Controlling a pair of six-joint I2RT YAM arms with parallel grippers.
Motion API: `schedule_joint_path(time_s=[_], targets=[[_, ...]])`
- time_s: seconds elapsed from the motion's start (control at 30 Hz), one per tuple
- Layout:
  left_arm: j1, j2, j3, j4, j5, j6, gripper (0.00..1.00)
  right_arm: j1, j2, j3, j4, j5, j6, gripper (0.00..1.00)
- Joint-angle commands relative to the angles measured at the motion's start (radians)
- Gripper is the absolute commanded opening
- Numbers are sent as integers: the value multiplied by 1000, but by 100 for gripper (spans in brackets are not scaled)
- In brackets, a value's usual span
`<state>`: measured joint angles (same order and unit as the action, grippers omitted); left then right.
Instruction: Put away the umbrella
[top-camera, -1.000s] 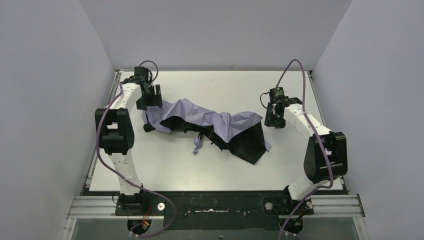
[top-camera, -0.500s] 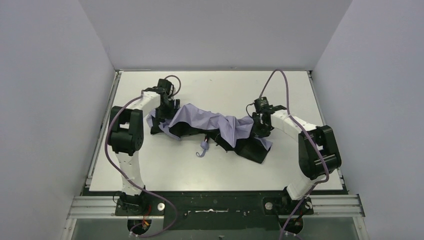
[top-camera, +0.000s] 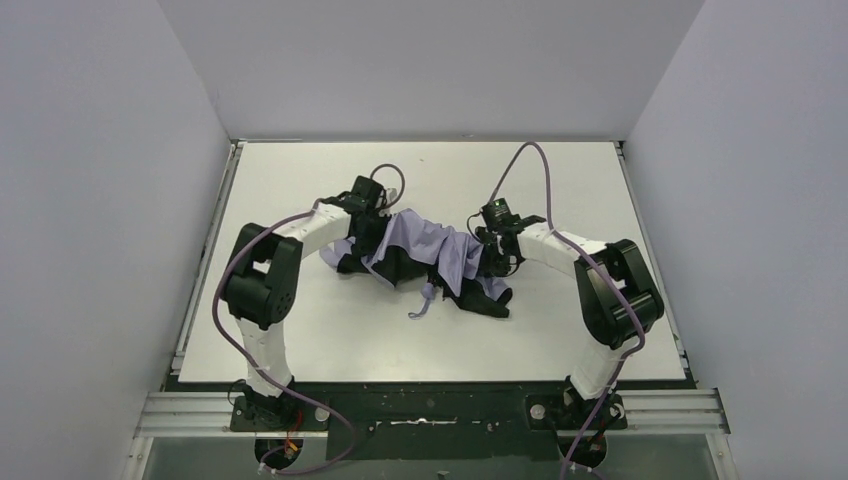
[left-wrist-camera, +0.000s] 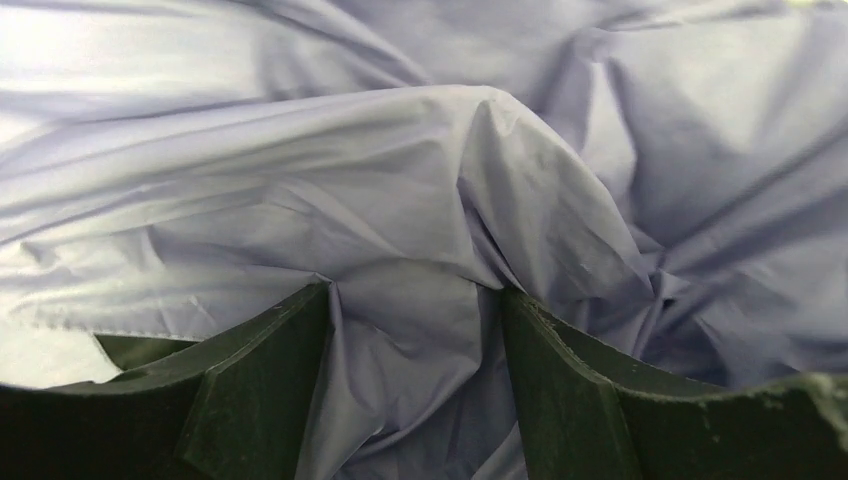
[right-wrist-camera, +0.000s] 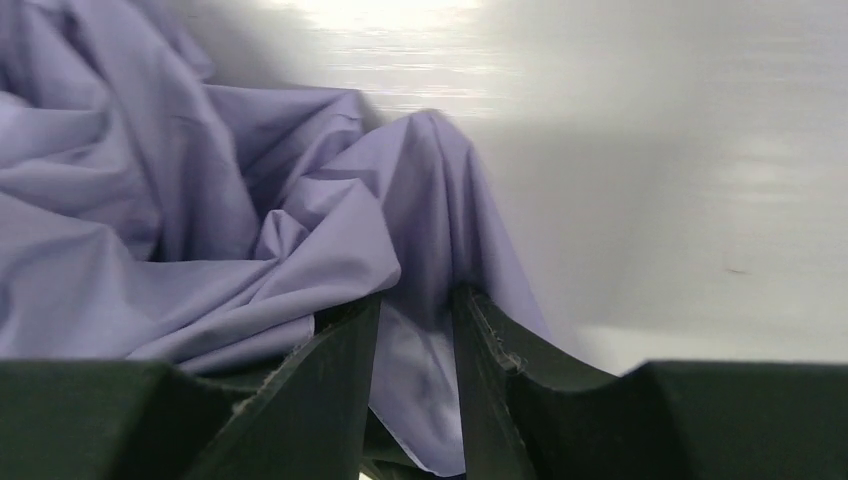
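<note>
Since bunching seems the aim, the right gripper (right-wrist-camera: 418, 300) pinches a fold of the crumpled pale-lavender fabric umbrella (top-camera: 430, 240) — left gripper (left-wrist-camera: 415, 295) straddles another, jaws spread.

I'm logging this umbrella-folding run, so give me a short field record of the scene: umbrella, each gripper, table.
umbrella: lavender canopy crumpled in a heap mid-table, not yet folded
left gripper: fingers astride a fabric fold; grip unclear
right gripper: closed on a fabric fold
wrist loop: lying free on the heap's near side
table: white
</note>
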<state>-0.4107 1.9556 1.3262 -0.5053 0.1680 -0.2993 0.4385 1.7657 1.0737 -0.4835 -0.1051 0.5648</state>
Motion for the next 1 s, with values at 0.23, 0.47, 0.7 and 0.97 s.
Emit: schedule_joint_path(time_s=[0.23, 0.47, 0.7, 0.97], targets=[[-214, -72, -95, 299, 242, -186, 61, 97, 27, 1, 260, -223, 227, 35], [-216, -98, -79, 317, 278, -188, 61, 99, -34, -60, 384, -316, 252, 41], [-122, -274, -94, 169, 254, -129, 64, 31, -233, -69, 101, -117, 82, 51], [42, -482, -67, -63, 162, -4, 78, -117, -412, -93, -110, -24, -64, 61]])
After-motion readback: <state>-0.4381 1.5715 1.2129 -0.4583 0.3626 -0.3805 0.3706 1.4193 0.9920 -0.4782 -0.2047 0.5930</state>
